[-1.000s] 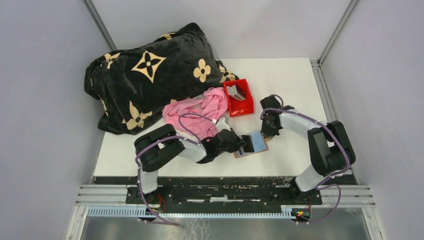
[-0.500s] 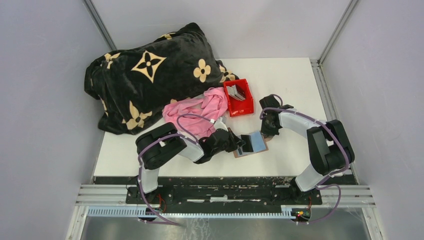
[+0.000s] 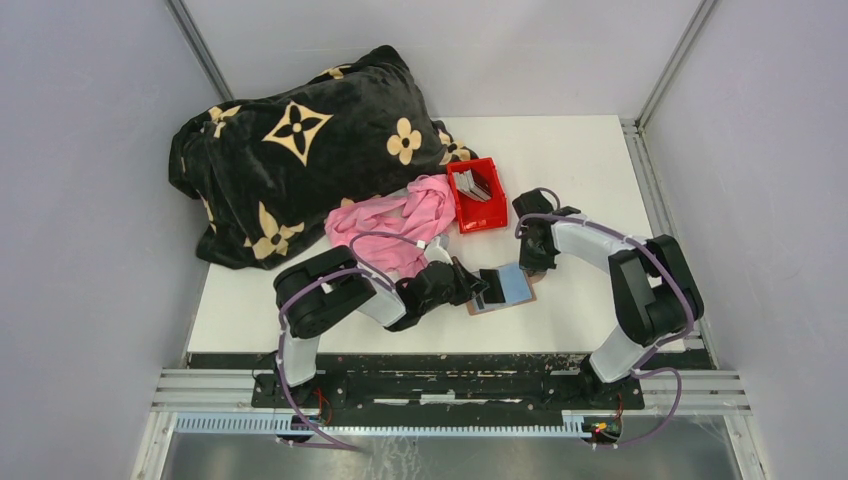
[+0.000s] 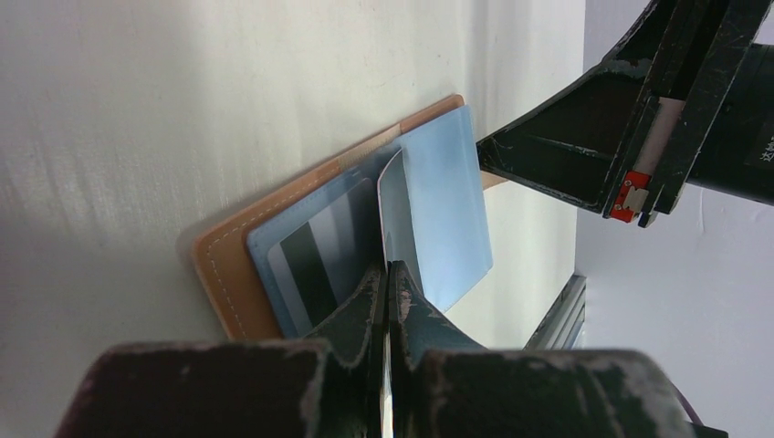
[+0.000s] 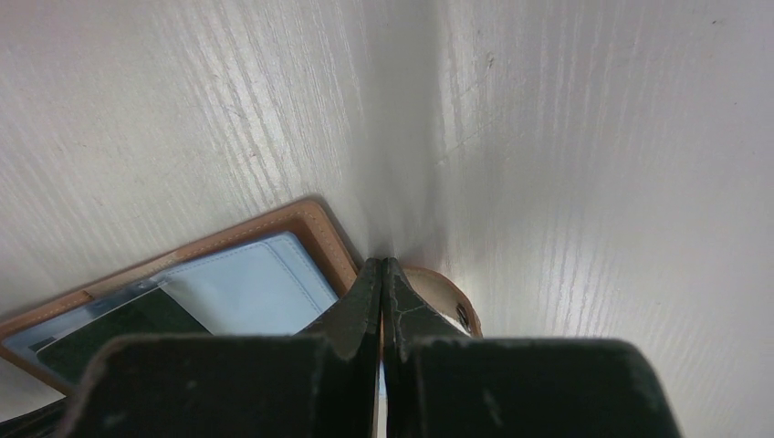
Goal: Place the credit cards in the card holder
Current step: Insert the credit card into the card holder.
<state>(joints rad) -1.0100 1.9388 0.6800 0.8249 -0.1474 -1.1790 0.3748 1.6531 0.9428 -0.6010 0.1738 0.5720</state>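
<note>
The card holder (image 3: 508,291), brown leather with a light blue lining, lies open on the table near the front. My left gripper (image 3: 487,288) is shut on a thin grey credit card (image 4: 394,214), held edge-on over the card holder's (image 4: 219,274) inner slots. A grey card with a dark stripe (image 4: 319,251) sits in a slot. My right gripper (image 3: 537,265) is shut at the card holder's (image 5: 315,228) far edge beside the snap tab (image 5: 452,310); it also shows in the left wrist view (image 4: 639,128). More cards (image 3: 476,184) stand in the red bin.
A red plastic bin (image 3: 487,217) stands just behind the card holder. A pink cloth (image 3: 395,225) lies left of the bin, behind my left arm. A big black blanket with beige flowers (image 3: 300,150) fills the back left. Grey walls enclose the table.
My right wrist has shifted slightly back and left at the card holder's edge. My left gripper has edged a little left with its card. The card holder has stayed put.
</note>
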